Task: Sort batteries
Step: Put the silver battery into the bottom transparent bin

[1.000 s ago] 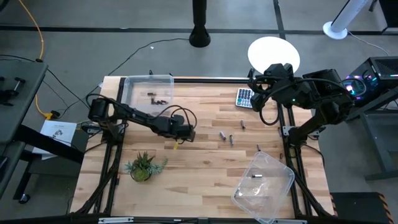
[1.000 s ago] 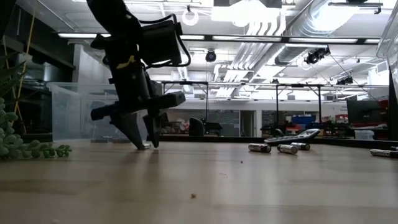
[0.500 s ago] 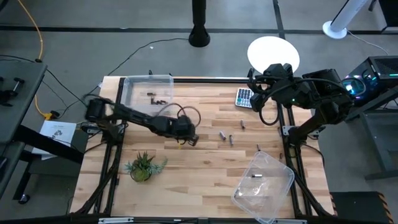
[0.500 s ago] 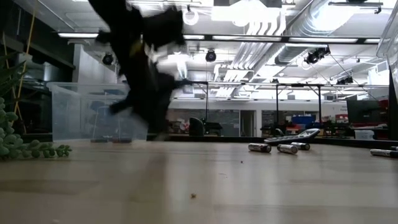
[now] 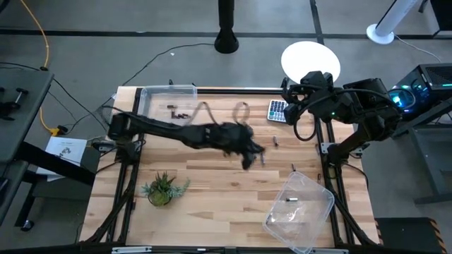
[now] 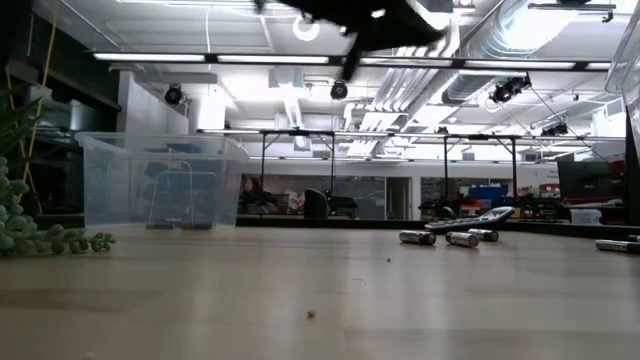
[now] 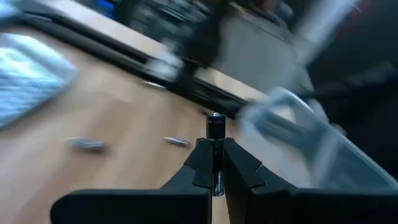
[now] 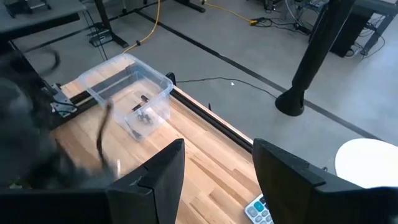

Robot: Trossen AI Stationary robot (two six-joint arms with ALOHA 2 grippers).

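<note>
Over by the far left corner of the table sits a clear bin with a few batteries already in it, and nearer the left edge a small potted plant. A second ago the left pincer was down on the wood just right of that bin; now it has swept toward the middle of the table, lifted well clear of the surface, and it is clamped on one battery, which stands up between its fingers in the left wrist view. So a pick has succeeded. Since it is moving away from the far-left bin, my guess is this cell belongs in the tipped clear bin at the near right corner, where one battery already lies.

A few loose batteries wait mid-table, just beyond the arm. At the far right edge lies a grey calculator, and the right pincer hangs over it, half open and empty.

I can read no brand or writing on anything.
</note>
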